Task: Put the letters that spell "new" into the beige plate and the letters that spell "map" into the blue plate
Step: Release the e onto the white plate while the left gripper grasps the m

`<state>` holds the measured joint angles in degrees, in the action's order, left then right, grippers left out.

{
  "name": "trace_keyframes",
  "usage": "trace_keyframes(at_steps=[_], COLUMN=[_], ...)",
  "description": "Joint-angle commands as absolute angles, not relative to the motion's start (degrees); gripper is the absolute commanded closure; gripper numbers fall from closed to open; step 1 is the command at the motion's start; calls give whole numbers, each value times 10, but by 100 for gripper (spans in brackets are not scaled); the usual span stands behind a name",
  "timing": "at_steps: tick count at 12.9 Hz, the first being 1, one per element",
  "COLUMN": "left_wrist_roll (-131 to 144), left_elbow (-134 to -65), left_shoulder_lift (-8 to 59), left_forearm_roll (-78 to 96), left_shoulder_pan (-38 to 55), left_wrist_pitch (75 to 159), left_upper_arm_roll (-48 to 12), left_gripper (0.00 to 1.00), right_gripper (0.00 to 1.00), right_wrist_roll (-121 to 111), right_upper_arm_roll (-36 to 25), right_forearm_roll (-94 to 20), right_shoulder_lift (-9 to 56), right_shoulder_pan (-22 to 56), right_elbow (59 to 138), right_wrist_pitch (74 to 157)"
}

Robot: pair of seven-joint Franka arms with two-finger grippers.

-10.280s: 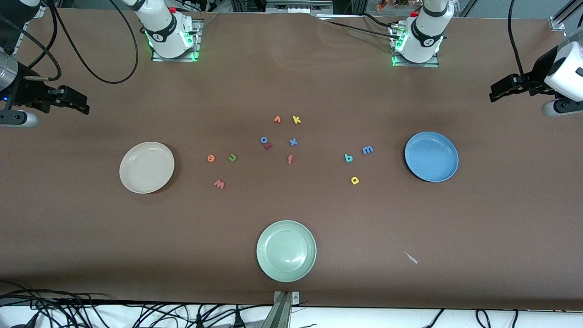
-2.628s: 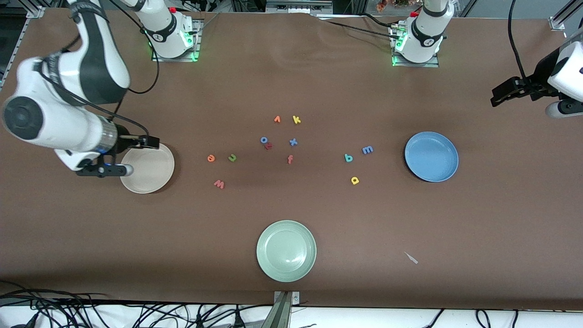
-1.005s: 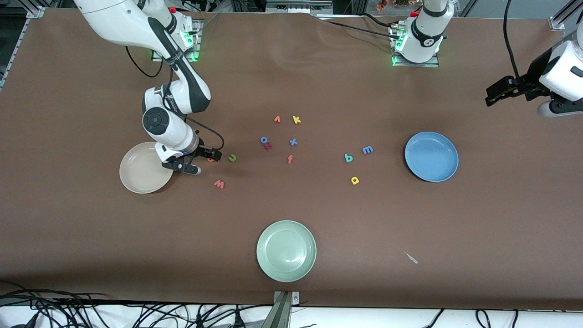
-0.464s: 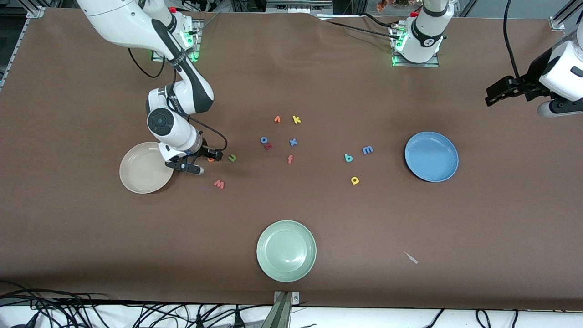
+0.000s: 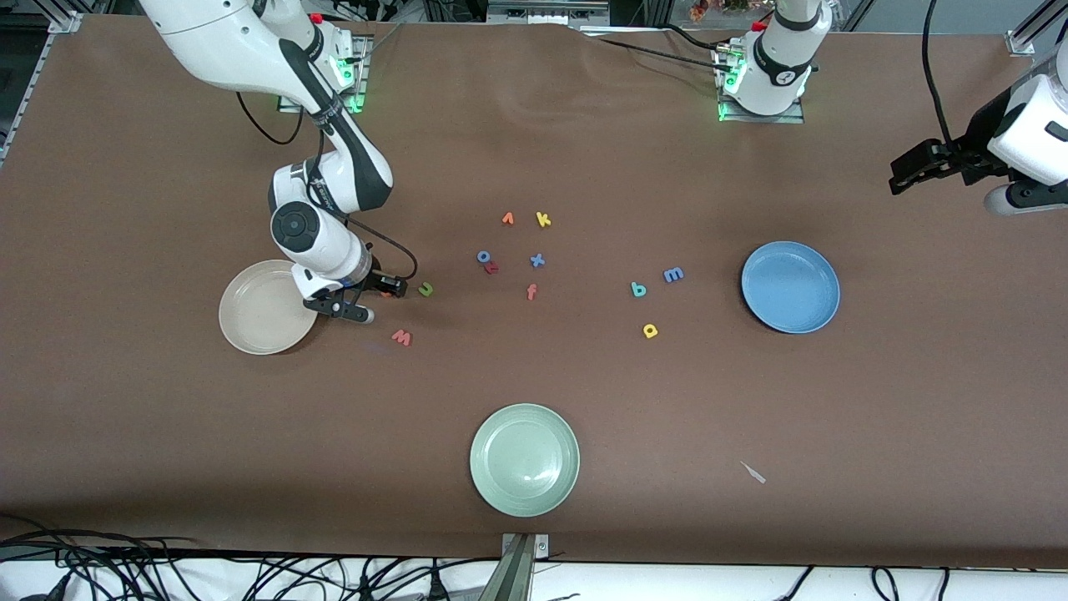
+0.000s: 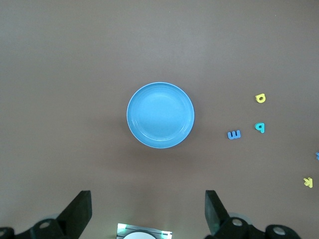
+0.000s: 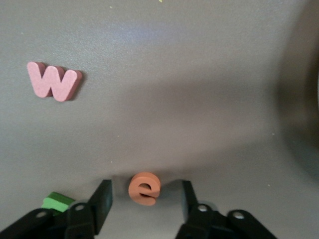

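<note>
Blue plate [image 6: 160, 115] sits on brown table [image 6: 75, 74], centred under left gripper [image 6: 148, 215], fingers wide apart. Blue "m" [image 6: 234, 134], teal letter [image 6: 259, 127], yellow letter [image 6: 260, 98] lie nearby.

orange "e" [image 7: 144, 188], pink "w" [image 7: 53, 81], blue plate [image 6: 160, 115]

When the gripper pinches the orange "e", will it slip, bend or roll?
The orange "e" looks like thick matte foam, so it probably squashes slightly and grips well. Lying flat between the right gripper fingers, it should not roll. Being tiny, it is likely very light.
</note>
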<state>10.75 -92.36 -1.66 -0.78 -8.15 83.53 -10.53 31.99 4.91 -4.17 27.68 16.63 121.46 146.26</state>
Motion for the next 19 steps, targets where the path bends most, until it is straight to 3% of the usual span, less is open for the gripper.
trace_keyframes(at_steps=[1,11,14,16,19], left_wrist_roll=[109,108,107,106,101], left_elbow=[-909,-910,-910,-953,-1006], left_shoulder_lift=[-11,7,48,64,84], left_forearm_roll=[-1,9,32,29,23], left_shoulder_pan=[-81,-78,-71,-43,-35], left_wrist_pitch=[830,833,857,904,917], left_upper_arm_roll=[-105,-110,-119,-120,-119], left_gripper=[0,0,0,0,0], right_gripper=[42,80,81,81,81], right_wrist_roll=[328,334,338,317,211], right_upper_arm_roll=[48,48,46,40,-1], right_forearm_roll=[-47,-47,-47,-37,-35], right_shoulder_lift=[286,288,287,287,280], right_shoulder_pan=[171,176,172,164,156], right_elbow=[1205,1199,1125,1086,1078], right_wrist_pitch=[1466,1464,1347,1283,1260])
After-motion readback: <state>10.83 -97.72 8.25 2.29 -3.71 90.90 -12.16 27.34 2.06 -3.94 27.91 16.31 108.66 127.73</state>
